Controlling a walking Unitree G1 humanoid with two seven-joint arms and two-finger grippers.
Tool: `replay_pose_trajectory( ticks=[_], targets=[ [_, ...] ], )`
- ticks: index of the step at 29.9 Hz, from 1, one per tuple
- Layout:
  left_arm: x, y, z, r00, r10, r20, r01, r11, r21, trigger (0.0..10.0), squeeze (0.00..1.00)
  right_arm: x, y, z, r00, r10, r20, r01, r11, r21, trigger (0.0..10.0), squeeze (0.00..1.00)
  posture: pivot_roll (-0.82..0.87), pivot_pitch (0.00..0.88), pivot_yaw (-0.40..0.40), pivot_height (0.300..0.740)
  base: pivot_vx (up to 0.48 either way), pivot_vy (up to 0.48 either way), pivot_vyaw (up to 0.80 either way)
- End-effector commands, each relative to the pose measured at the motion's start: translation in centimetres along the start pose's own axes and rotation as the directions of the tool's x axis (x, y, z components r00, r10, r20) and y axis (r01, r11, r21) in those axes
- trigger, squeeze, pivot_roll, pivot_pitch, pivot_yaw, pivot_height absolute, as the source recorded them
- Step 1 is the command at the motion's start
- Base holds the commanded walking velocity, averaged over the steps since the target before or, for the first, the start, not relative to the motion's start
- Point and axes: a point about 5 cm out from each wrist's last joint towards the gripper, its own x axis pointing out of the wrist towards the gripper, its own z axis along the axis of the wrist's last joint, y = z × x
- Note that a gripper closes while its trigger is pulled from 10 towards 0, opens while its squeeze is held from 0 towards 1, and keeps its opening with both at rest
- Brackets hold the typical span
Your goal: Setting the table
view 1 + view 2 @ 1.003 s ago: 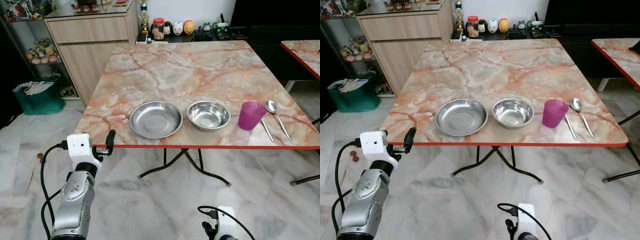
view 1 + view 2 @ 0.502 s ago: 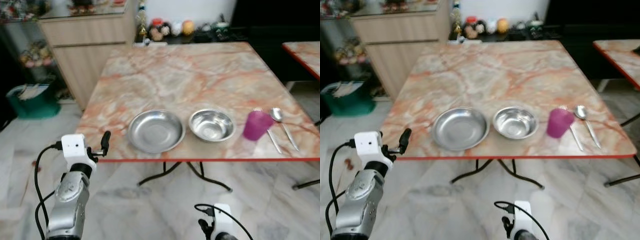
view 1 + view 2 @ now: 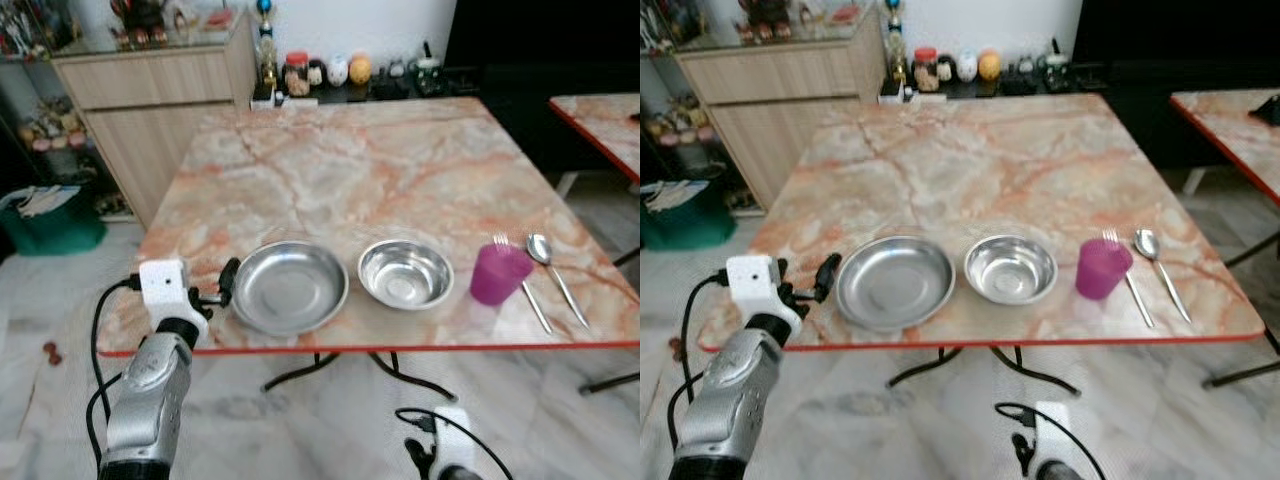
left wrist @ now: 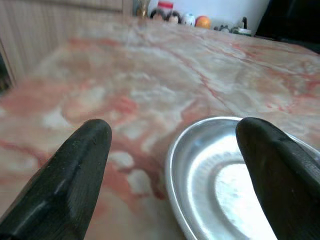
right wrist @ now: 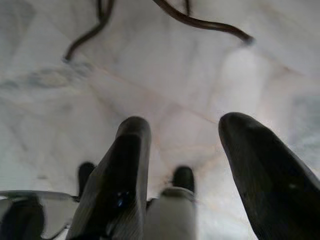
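Hovering beside the steel plate [image 3: 288,287], left hand [image 4: 170,175] open.

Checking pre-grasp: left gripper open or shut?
Open. Left gripper has its fingers spread wide, with nothing between them.

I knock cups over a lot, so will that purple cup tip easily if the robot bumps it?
Probably yes. The purple cup looks like thin plastic, so it is likely light and would slide or topple on the smooth marble-pattern table. It stands upright and looks taller than wide, which makes tipping easier. If it fell, its round side could roll toward the fork beside it.
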Motion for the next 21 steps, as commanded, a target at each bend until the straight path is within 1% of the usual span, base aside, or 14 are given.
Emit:
replay_pose_trajectory(
  ticks=[1,4,5,6,7,9,10,11,12,15,21],
  targets=[
    [0.4,1.0,0.6,0.999,0.028,-0.022,-0.029,0.998,-0.049,10.0,0.00,0.1,0.7,0.2,1.000,0.016,0.003,-0.016,1.000,0.001,10.0,0.00,-0.02,0.000,0.035,0.740,0.000,0.000,0.00],
    [0.9,1.4,0.6,0.997,0.037,-0.061,-0.042,0.995,-0.088,10.0,0.00,0.1,0.7,0.3,1.000,0.017,0.002,-0.017,1.000,-0.001,10.0,0.00,-0.02,0.000,0.036,0.740,0.000,0.000,0.00],
    [1.1,1.5,0.6,0.997,0.038,-0.067,-0.045,0.993,-0.108,10.0,1.00,0.1,0.7,0.3,1.000,0.017,0.003,-0.017,1.000,-0.001,10.0,0.00,-0.03,0.000,0.036,0.740,0.000,0.000,0.00],
    [1.3,1.6,0.7,0.997,0.039,-0.069,-0.046,0.992,-0.116,10.0,1.00,0.2,0.7,0.3,1.000,0.017,0.003,-0.017,1.000,-0.001,10.0,0.00,-0.03,0.000,0.036,0.740,0.000,0.000,0.00],
    [1.8,1.8,0.7,0.994,0.060,-0.089,-0.070,0.991,-0.115,10.0,1.00,0.2,0.7,0.3,1.000,0.018,0.004,-0.017,1.000,-0.001,10.0,0.00,-0.03,0.000,0.036,0.740,0.000,0.000,0.00],
    [2.1,2.1,0.6,0.990,0.090,-0.111,-0.102,0.990,-0.101,10.0,1.00,0.2,0.7,0.4,1.000,0.018,0.005,-0.018,1.000,-0.001,10.0,0.00,-0.03,0.000,0.037,0.740,0.000,0.000,0.00],
    [2.2,2.2,0.5,0.987,0.106,-0.121,-0.120,0.987,-0.111,10.0,0.97,0.2,0.7,0.4,1.000,0.017,0.005,-0.017,1.000,-0.001,10.0,0.00,-0.03,0.000,0.037,0.740,0.000,0.000,0.00],
    [2.4,2.5,0.4,0.982,0.128,-0.141,-0.147,0.981,-0.129,10.0,0.00,0.2,0.7,0.4,1.000,0.017,0.005,-0.017,1.000,-0.002,10.0,0.00,-0.03,0.000,0.038,0.740,0.000,0.000,0.00],
    [2.6,2.7,0.1,0.976,0.139,-0.168,-0.164,0.976,-0.146,10.0,0.00,0.2,0.7,0.4,1.000,0.017,0.005,-0.017,1.000,-0.003,10.0,0.00,-0.04,0.000,0.040,0.740,0.000,0.000,0.00],
    [2.9,2.8,-0.3,0.969,0.140,-0.202,-0.165,0.980,-0.114,10.0,0.00,0.2,0.7,0.4,1.000,0.018,0.005,-0.018,1.000,-0.003,10.0,0.00,-0.04,0.000,0.039,0.740,0.000,0.000,0.00],
    [3.4,2.0,-0.9,0.964,0.073,-0.257,-0.111,0.985,-0.133,10.0,0.00,0.2,0.7,0.3,1.000,0.019,0.005,-0.019,1.000,-0.007,10.0,0.00,-0.04,0.000,0.043,0.740,0.000,0.000,0.00]
  ],
)
